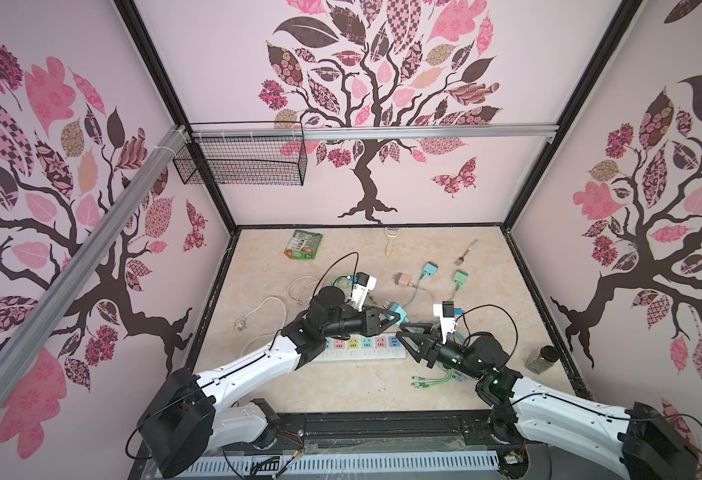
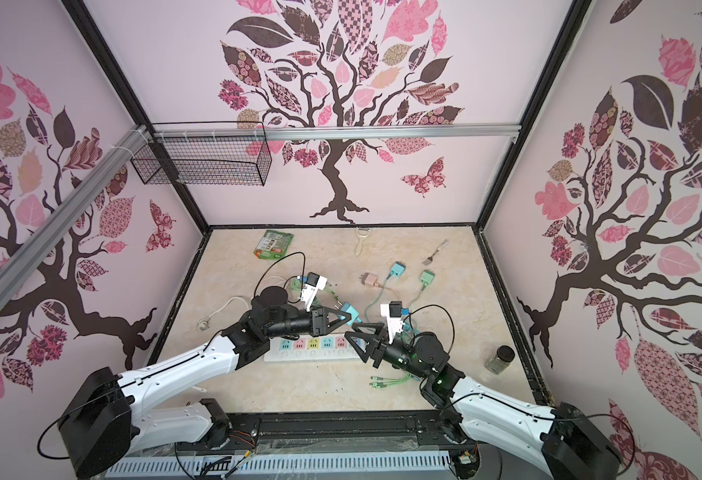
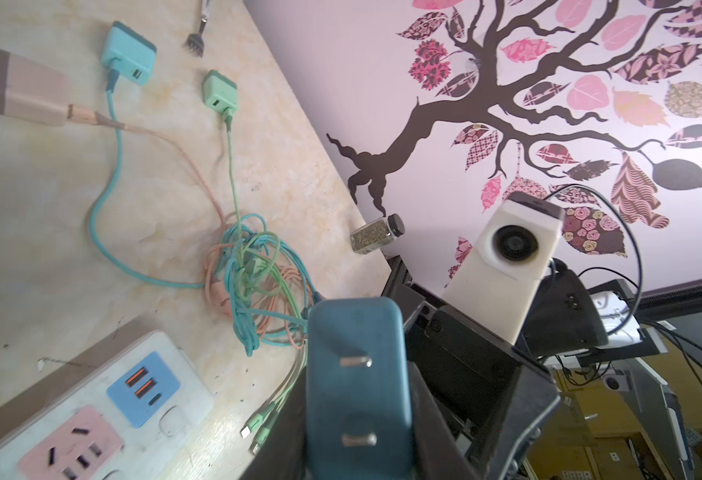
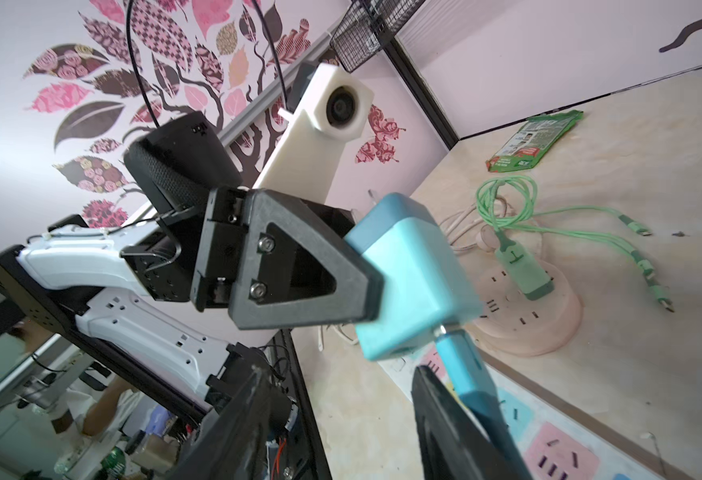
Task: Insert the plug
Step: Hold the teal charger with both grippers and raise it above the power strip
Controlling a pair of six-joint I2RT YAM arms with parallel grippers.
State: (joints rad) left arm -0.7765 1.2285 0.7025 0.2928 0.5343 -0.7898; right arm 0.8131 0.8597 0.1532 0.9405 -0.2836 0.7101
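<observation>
Plug (image 4: 411, 266), a teal two-pin charger block, is pinched firmly in the left gripper (image 1: 394, 315). It is held in the air over the beige table (image 1: 341, 390), near the white power strip (image 1: 362, 355) but clear of it. The left arm covers the strip's left end. The right gripper (image 1: 405, 344), fingers spread and empty, hangs over its right end beside the plug's blue cable (image 4: 465, 374). Around lie a cable tangle (image 3: 253, 282), a green packet (image 1: 304, 245) with unreadable print, a spice jar (image 1: 542, 358), a pink charger (image 1: 402, 279), a teal charger (image 1: 429, 269), a green charger (image 1: 460, 277), a peeler (image 1: 391, 241) and a fork (image 1: 465, 252).
</observation>
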